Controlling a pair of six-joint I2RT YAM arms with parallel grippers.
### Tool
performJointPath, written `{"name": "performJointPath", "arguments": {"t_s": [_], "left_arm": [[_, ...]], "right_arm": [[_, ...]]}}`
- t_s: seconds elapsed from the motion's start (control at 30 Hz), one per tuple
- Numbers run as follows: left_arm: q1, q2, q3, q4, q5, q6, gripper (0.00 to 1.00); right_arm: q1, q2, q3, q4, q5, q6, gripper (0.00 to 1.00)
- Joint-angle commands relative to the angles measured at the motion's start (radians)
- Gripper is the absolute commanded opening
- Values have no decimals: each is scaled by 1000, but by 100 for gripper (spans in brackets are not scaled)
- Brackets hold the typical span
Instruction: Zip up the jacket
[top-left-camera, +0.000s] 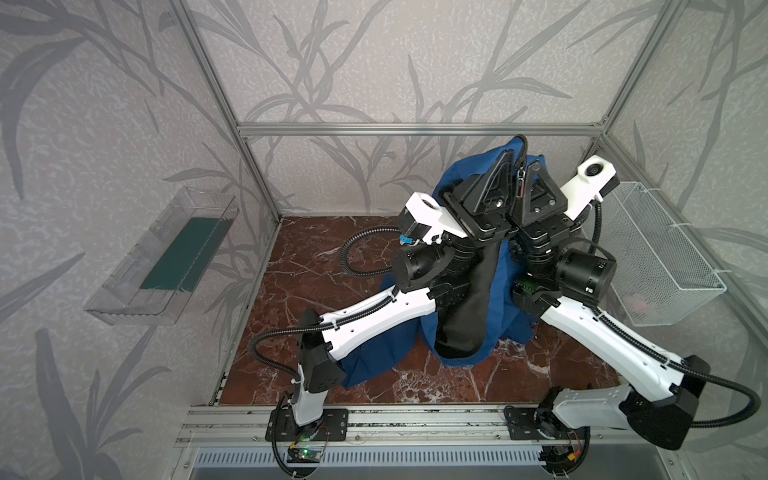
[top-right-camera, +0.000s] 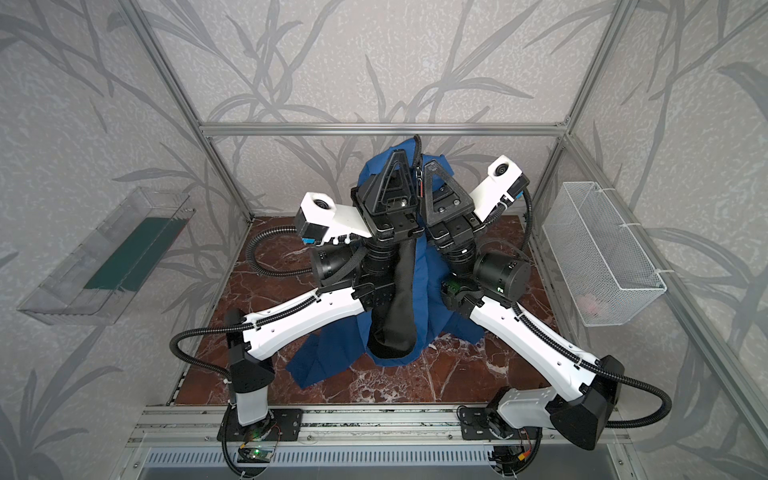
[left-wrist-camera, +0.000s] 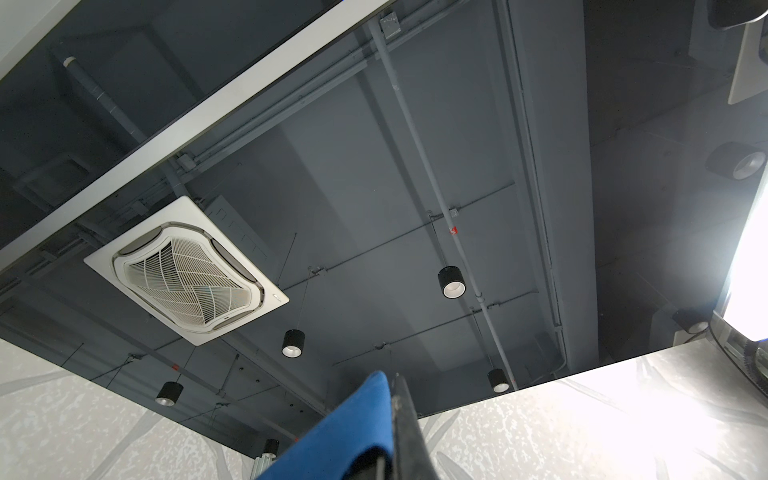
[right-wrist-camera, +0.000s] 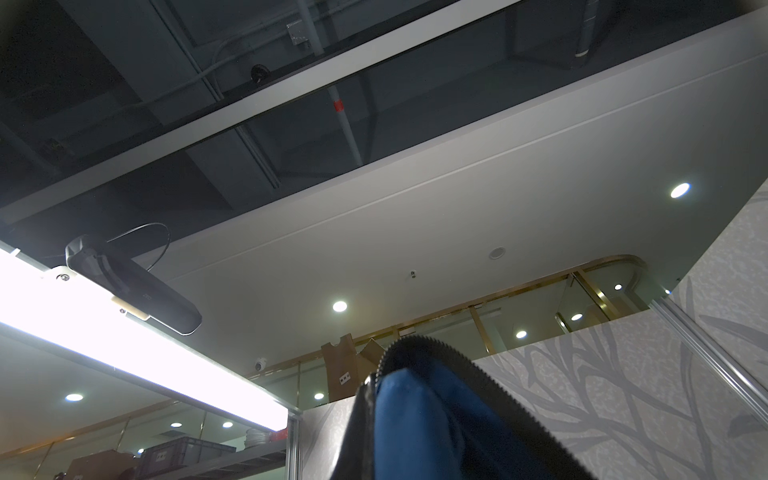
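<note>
Jacket (top-left-camera: 382, 361) in left tool (top-left-camera: 510, 153) and right tool (top-left-camera: 532, 163), mostly below

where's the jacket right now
In both top views the jacket hangs near the middle, pinched high by the left hand and right hand, lower end on the marble table.

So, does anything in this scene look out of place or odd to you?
Yes: the jacket is not lying flat. The left hand and right hand, both shut on it, hold it high, so it hangs bunched, black lining showing, with only its lower part on the table.
</note>
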Motion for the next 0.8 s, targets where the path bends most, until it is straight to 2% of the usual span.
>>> {"name": "performJointPath", "arguments": {"t_s": [0.0,0.77], "left_arm": [[-12,5,28,24,30,-8,0],[-14,35,74,-11,38,-21,0]], "right_arm": [[8,2,50,59,-15,7,0],[11,16,62,59,-16,30,0]]}}
